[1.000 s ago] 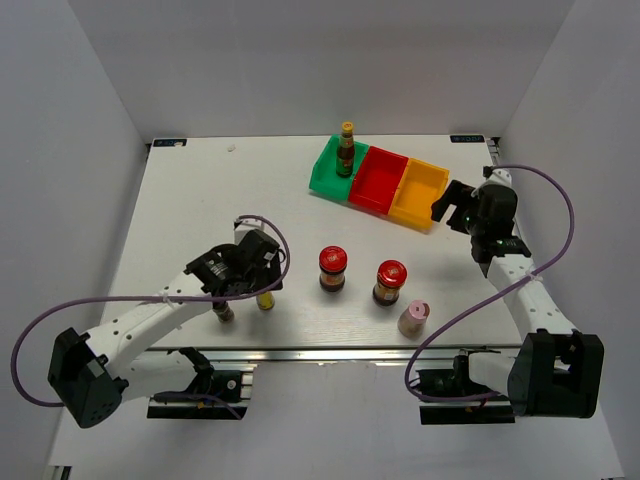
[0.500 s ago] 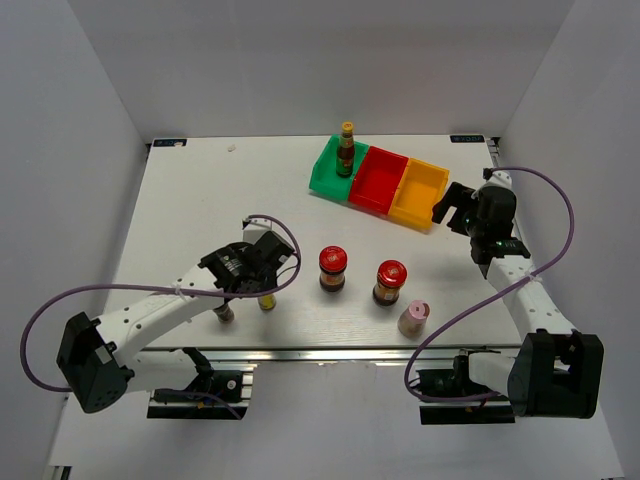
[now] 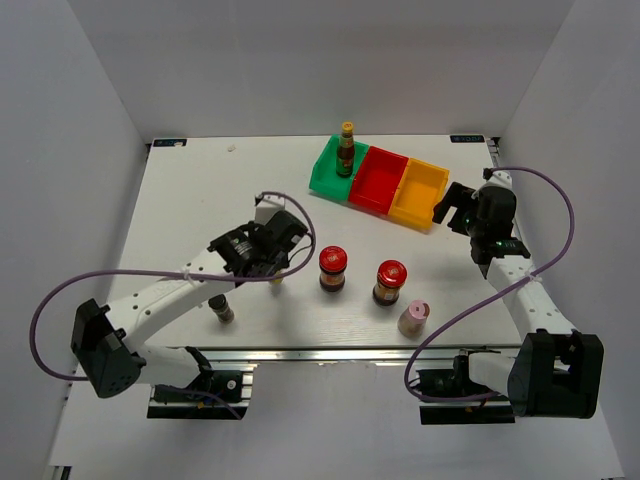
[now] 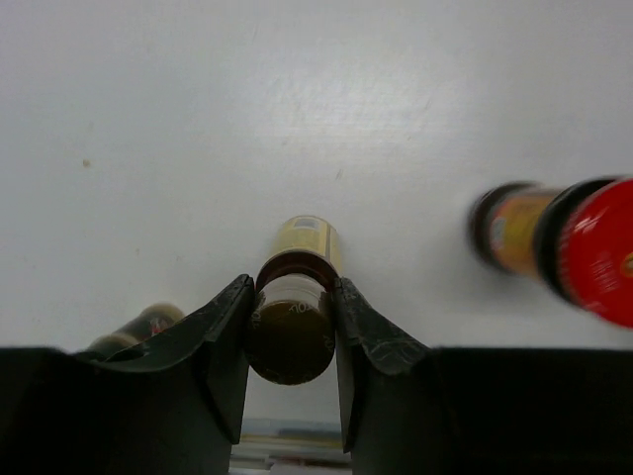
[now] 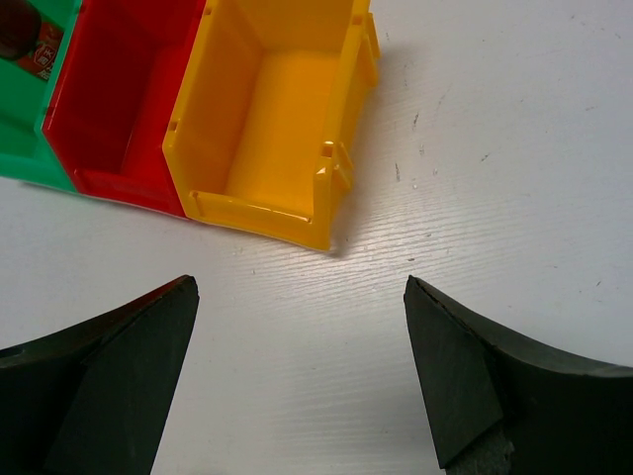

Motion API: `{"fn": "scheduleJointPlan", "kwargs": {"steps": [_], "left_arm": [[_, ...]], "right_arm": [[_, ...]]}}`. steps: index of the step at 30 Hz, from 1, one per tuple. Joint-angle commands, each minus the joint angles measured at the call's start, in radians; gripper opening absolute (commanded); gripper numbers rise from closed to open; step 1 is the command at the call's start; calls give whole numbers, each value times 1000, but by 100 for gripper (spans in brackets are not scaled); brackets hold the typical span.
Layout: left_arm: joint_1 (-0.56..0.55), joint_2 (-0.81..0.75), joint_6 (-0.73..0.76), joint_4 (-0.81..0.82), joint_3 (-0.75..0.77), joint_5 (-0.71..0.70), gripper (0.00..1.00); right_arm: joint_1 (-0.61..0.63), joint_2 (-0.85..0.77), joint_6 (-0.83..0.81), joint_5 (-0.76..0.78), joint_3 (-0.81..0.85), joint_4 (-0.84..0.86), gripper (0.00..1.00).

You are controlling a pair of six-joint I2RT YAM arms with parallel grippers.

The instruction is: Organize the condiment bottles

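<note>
White desk (image 3: 190, 190): left fingers (image 4: 220, 341) clenched on slim yellow dark-capped bottle (image 4: 294, 322), right fingers (image 5: 119, 366) released; high pinch risks pivot, slip.

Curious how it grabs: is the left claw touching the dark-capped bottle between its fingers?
Touching. The left wrist view shows both fingers of the left gripper pressed against the dark-capped bottle, no gap.

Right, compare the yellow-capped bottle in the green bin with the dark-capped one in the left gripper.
The binned bottle stands free in the green bin; the gripped bottle is clamped by the left gripper. The binned bottle is at the table's far side; the gripped bottle is nearer the front, outside any bin. Both are slim; the binned one is dark and yellow-capped, the gripped one yellow and dark-capped.
</note>
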Motion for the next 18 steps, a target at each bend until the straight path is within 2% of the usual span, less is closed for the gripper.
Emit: {"fn": "scheduleJointPlan", "kwargs": {"steps": [1,4,7,11,15,16,18], "left_arm": [[-6,36,114,190,147,-122,0],[2,137,264,293,243,-170,0],[51,268,330,332,371,-161,0],[163,397,415,435,516,-1,0],[190,576,502,473,708,68,0],[197,605,528,490,771,124,0],[216,686,539,508,825,172,0]], "right_arm": [[-1,-18,-9,7,5,26,90],[-1,-9,-10,13,9,23,89],[-1,5,-20,36,25,7,89],[-3,19,-27,41,38,7,89],[-4,31,-41,49,55,-20,89],[-4,36,-44,50,57,-23,89],[-4,39,-50,63,57,-25,89]]}}
